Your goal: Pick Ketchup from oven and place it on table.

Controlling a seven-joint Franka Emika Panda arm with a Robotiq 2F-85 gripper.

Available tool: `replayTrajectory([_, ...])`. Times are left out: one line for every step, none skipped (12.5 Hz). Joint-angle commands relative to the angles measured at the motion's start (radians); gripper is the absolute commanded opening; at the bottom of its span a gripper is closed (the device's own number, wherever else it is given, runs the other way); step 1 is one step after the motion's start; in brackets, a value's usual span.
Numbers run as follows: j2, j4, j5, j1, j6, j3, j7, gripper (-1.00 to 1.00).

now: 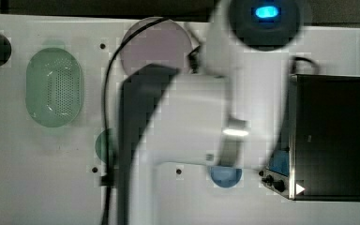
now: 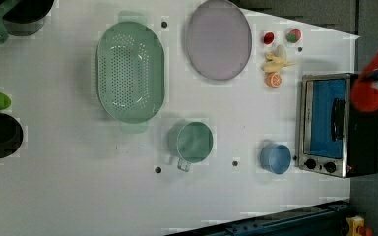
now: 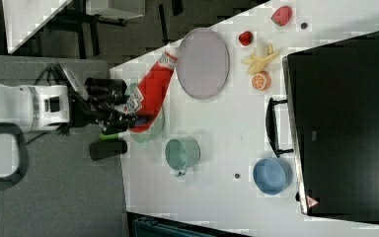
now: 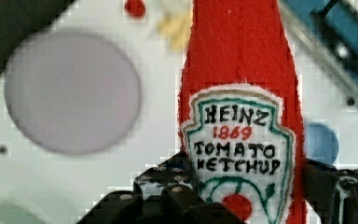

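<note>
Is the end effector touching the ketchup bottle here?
Touching. In the wrist view the black end effector closes on both sides of the ketchup bottle at its label; the right view shows the bottle held up off the table.

The Ketchup (image 4: 242,93), a red bottle with a white "Heinz Tomato Ketchup" label, is gripped near its base in the gripper (image 3: 128,120), above the white table (image 2: 54,196). The oven (image 2: 337,125), black with silver frame and bluish glass door shut, sits at the table's 3 o'clock edge in the left view.
</note>
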Motion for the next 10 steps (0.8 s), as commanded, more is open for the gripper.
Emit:
replayTrajectory([-0.001, -0.131, -0.021, 0.029, 0.027, 0.016, -0.022, 0.27])
replayTrajectory([-0.001, -0.182, -0.021, 0.029, 0.072, 0.019, -0.009, 0.27])
replayTrajectory([0.0, -0.243, -0.021, 0.028, 0.141, 0.019, 0.013, 0.27])
replayTrajectory([0.001, -0.305, -0.02, 0.027, 0.216, 0.018, 0.036, 0.27])
replayTrajectory([0.006, -0.367, -0.02, 0.026, 0.283, 0.018, 0.049, 0.27])
replayTrajectory([0.016, -0.423, -0.02, 0.026, 0.343, 0.018, 0.05, 0.27])
replayTrajectory([0.033, -0.472, -0.019, 0.026, 0.396, 0.019, 0.051, 0.27])
replayTrajectory([0.056, -0.507, -0.017, 0.026, 0.449, 0.018, 0.051, 0.27])
replayTrajectory([0.082, -0.53, -0.016, 0.025, 0.507, 0.018, 0.051, 0.27])
replayTrajectory([0.108, -0.546, -0.014, 0.025, 0.555, 0.019, 0.051, 0.27])
